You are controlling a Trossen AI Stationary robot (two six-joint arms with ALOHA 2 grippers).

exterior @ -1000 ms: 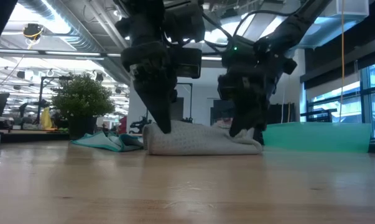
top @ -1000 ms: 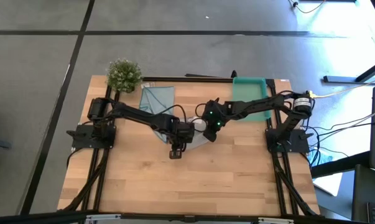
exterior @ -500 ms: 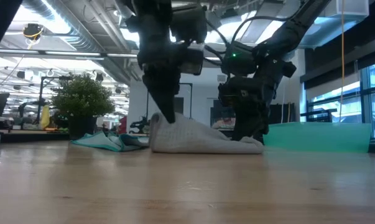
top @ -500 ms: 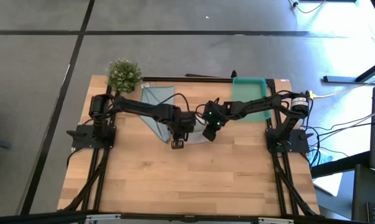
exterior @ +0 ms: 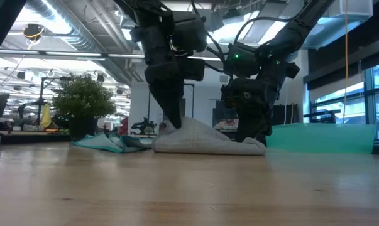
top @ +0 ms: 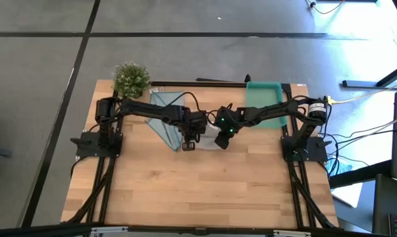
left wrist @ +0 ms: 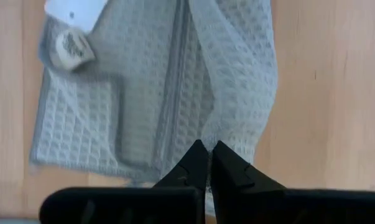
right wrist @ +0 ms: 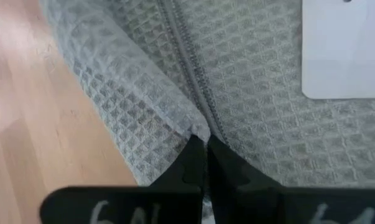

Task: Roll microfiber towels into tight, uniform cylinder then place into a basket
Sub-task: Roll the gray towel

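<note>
Grey-beige waffle towel (exterior: pixel 205 139) is lying mid-counter, its fold running between the two arms; left gripper (left wrist: pixel 207 163) and right gripper (right wrist: pixel 202 155), jaws closed, are each pinching an end

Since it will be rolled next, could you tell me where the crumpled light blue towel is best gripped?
Probably at a loose corner of the light blue microfibre towel, coming from above. It lies low and rumpled on the wooden table beside the small green plant, so an edge is easier to pinch than its middle.

Open-plan lab: exposed ceiling ducts (exterior: pixel 70 31), distant workbenches (exterior: pixel 26 129).
</note>
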